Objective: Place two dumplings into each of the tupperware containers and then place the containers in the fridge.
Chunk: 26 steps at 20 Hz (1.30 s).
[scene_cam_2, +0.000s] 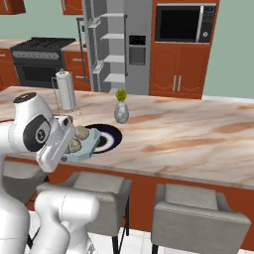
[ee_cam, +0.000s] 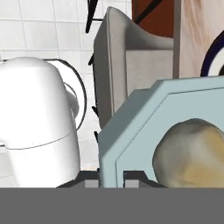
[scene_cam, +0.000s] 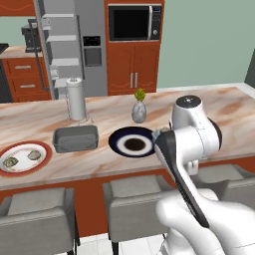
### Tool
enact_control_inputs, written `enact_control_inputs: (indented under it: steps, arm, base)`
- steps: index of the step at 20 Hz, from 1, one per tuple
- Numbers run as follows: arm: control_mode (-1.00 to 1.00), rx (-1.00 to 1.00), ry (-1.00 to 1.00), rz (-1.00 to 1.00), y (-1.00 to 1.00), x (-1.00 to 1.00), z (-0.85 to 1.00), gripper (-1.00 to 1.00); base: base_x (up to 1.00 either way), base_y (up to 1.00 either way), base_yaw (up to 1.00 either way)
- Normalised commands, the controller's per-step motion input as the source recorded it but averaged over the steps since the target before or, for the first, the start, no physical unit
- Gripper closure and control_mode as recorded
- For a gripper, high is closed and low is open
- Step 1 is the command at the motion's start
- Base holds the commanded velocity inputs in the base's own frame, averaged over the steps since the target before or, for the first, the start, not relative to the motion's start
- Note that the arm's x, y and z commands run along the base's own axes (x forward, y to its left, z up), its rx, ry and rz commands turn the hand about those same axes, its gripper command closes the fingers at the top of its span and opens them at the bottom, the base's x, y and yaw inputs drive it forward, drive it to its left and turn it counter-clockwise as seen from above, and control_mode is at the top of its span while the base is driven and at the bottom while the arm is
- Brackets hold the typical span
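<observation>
The jaws clamp the rim of the light blue-grey container (ee_cam: 131, 127), held above the surface (scene_cam_2: 198, 134) edge at the left of the right base view. The fridge (scene_cam: 74, 45) stands open, upper left. The dark grey container (scene_cam: 75, 138) sits left of centre; two dumplings (scene_cam_2: 74, 139) (pale lumps) ride in the held tub, two more on the red-rimmed plate (scene_cam: 24, 169).

Rendered scene evenly and brightly lit, soft light from above. Faint shadows cast under vase (scene_cam: 139, 111) and paper towel roll (scene_cam: 76, 98) on countertop (scene_cam: 209, 107). Mild sheen seen on white arm shell. Base views slightly soft, coarse-pixelled. Hand view sharp, dumpling (ee_cam: 192, 153) shaded at upper left edge.
</observation>
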Motion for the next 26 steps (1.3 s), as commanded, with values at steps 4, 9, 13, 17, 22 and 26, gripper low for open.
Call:
enact_control_inputs:
  steps: [4, 9, 13, 17, 22, 26]
  arm:
    - [-1.0, 0.09, 0.0, 0.0, -0.3, 0.0, 0.1, 1.0]
    - [-1.0, 0.09, 0.0, 0.05, -0.06, 0.01, 0.07, 1.0]
    - [-1.0, 0.09, 0.0, 0.04, -0.08, -0.12, 0.05, 1.0]
    - [-1.0, 0.06, -0.01, 0.0, -0.06, -0.36, 0.0, 1.0]
    - [-1.0, 0.01, 0.0, 0.0, 0.0, -0.03, 0.0, 1.0]
    - [-1.0, 0.0, -0.05, 0.0, 0.0, -0.05, 0.0, 1.0]
  base:
    - [0.0, 0.0, 0.0]
    - [0.0, 0.0, 0.0]
    - [0.0, 0.0, 0.0]
    - [0.0, 0.0, 0.0]
    - [0.0, 0.0, 0.0]
    - [0.0, 0.0, 0.0]
